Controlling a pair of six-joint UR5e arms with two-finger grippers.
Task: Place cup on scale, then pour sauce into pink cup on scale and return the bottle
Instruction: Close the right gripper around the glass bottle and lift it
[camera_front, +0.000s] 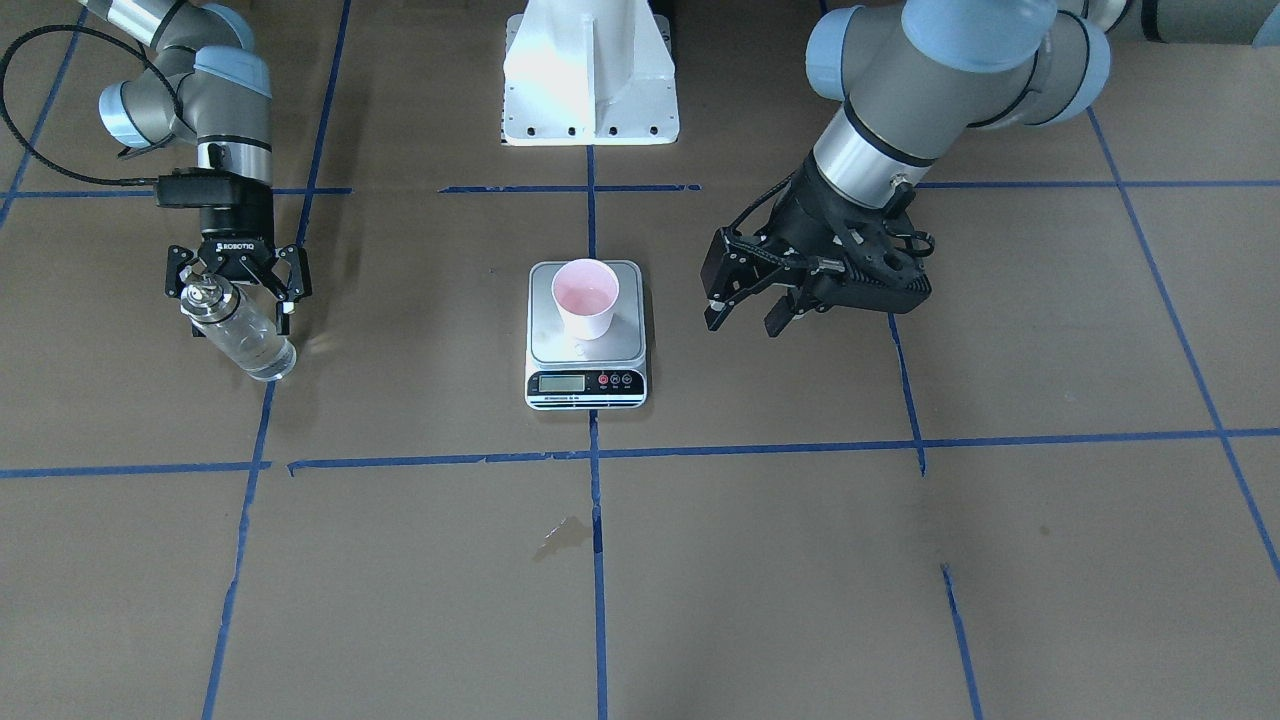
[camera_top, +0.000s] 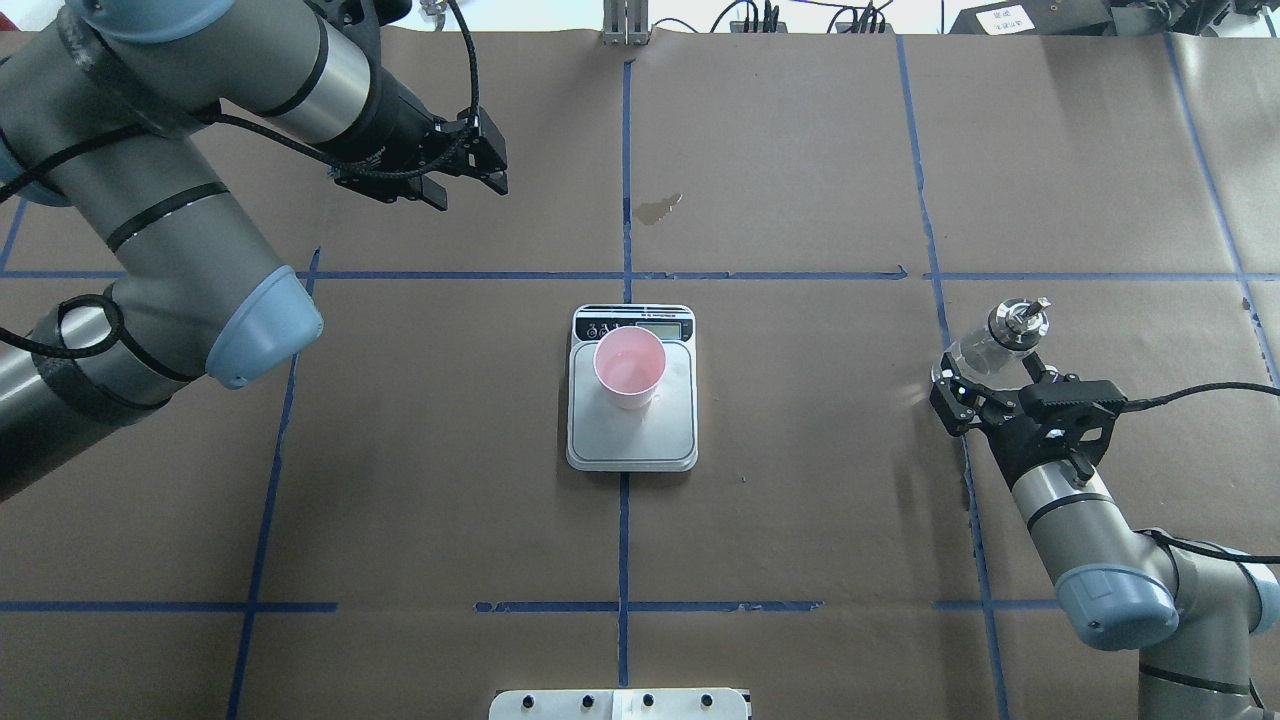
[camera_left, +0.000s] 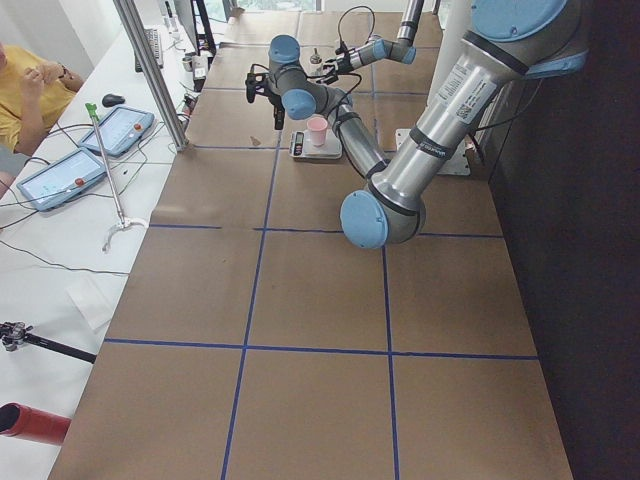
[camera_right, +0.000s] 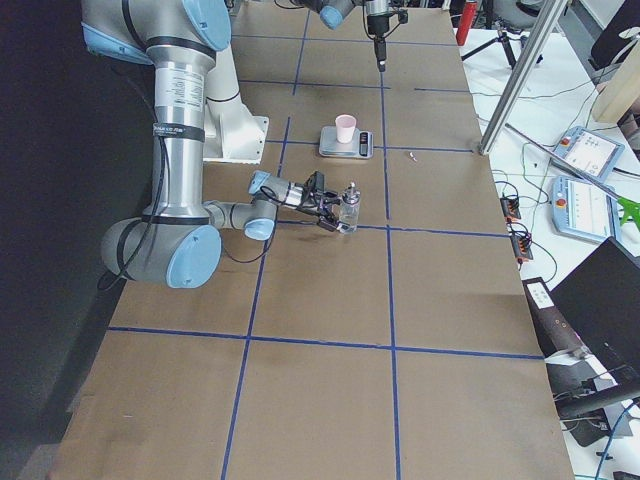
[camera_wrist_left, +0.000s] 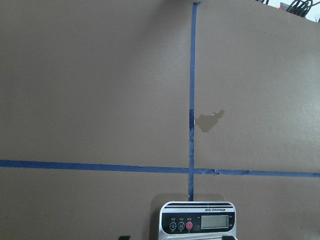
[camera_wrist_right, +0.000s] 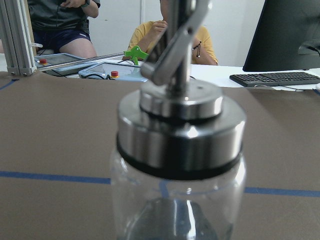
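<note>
Small clear glass bottle (camera_front: 245, 335) with the silver spout cap stood upright, well off to the robot's right of the pink paper cup (camera_front: 586, 297) on the steel-topped scale (camera_front: 545, 345). The right gripper (camera_front: 238, 310) straddled it, jaws wide. The left gripper (camera_front: 745, 322), also spread, was much farther off.

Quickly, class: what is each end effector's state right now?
Left end effector: open, empty.
Right end effector: straddling the bottle; grip cannot be told.
</note>
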